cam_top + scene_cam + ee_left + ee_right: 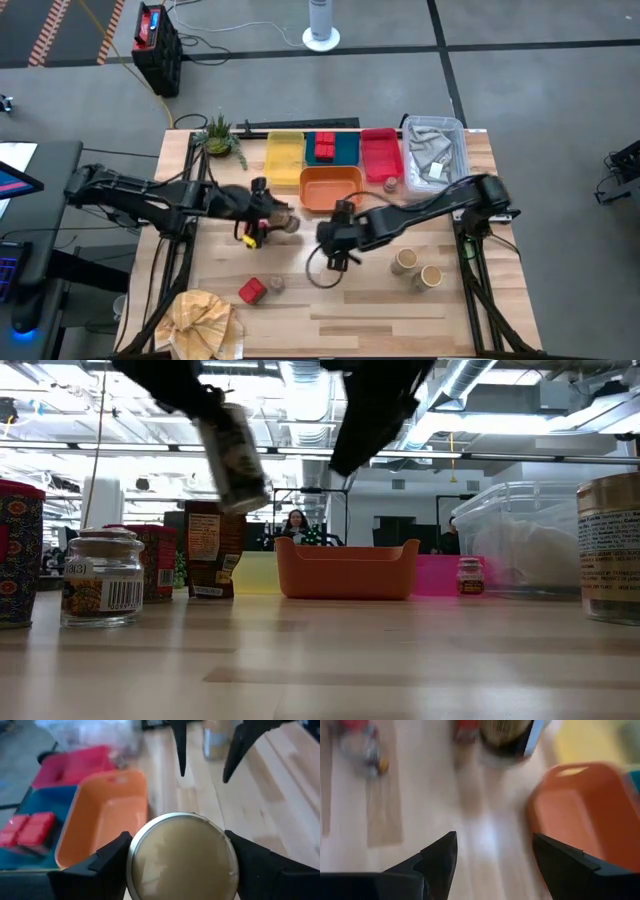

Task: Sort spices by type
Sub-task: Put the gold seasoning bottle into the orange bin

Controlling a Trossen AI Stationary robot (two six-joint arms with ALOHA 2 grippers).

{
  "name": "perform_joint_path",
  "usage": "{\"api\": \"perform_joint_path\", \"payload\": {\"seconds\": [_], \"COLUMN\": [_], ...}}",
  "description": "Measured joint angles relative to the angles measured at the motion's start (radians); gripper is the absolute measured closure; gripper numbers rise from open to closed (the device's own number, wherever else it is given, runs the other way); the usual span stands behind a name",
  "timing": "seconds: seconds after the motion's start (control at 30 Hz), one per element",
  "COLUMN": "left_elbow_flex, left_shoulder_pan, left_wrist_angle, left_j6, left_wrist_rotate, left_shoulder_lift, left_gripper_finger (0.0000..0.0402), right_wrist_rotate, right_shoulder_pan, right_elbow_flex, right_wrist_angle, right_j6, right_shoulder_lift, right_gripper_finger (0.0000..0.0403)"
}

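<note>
My left gripper (278, 221) is shut on a tan round jar (182, 855) and holds it in the air left of the orange tray (330, 186). In the low view the jar (235, 455) hangs tilted. My right gripper (335, 256) is open and holds nothing, above the table near the orange tray's near side. Two more tan jars (416, 268) stand on their bases to the right. Red tins (324, 146) lie in the blue tray. A red tin (252, 290) and a small shaker (275, 284) stand near the front. A dark brown box (205, 550) stands upright on the table. My left gripper pinches the tan jar by its side wall just below its pale round end (182, 827), one finger (107, 862) on each side. The fingers come from above and from the table's left. The jar is lifted clear and hangs tilted below them.
The yellow tray (285, 157), the red tray (380, 152) and a clear bin (436, 150) line the far edge. A shaker (388, 185) stands by the red tray. A tan cloth (200, 318) lies at the near left corner and a plant (220, 135) at the far left. Bare wood shows at the front centre.
</note>
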Motion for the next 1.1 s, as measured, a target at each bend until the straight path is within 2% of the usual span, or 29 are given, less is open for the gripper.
{"api": "perform_joint_path", "payload": {"seconds": [0.23, 0.33, 0.47, 0.67, 0.83, 1.1], "left_elbow_flex": [0.012, 0.065, 0.175, 0.326, 0.395, 0.407], "left_shoulder_pan": [0.200, 0.266, 0.310, 0.342, 0.372, 0.379], "left_wrist_angle": [0.132, 0.147, 0.141, 0.067, -0.013, -0.028], "left_j6": [0.038, 0.032, 0.063, 0.109, 0.110, 0.111], "left_wrist_rotate": [0.113, 0.174, 0.192, 0.194, 0.214, 0.223], "left_shoulder_lift": [0.068, 0.133, 0.265, 0.483, 0.611, 0.646], "left_gripper_finger": [0.0133, 0.0133, 0.0133, 0.0133, 0.0133, 0.0115], "right_wrist_rotate": [0.138, 0.174, 0.184, 0.184, 0.184, 0.179], "right_shoulder_pan": [-0.001, -0.009, -0.040, -0.044, -0.020, 0.016], "right_elbow_flex": [-0.306, -0.405, -0.506, -0.552, -0.553, -0.553], "right_wrist_angle": [0.238, 0.296, 0.377, 0.394, 0.345, 0.274], "right_j6": [0.000, -0.017, -0.036, -0.047, -0.043, -0.036], "right_shoulder_lift": [-0.286, -0.364, -0.428, -0.453, -0.468, -0.518], "right_gripper_finger": [0.0113, 0.0113, 0.0113, 0.0113, 0.0113, 0.0112]}}
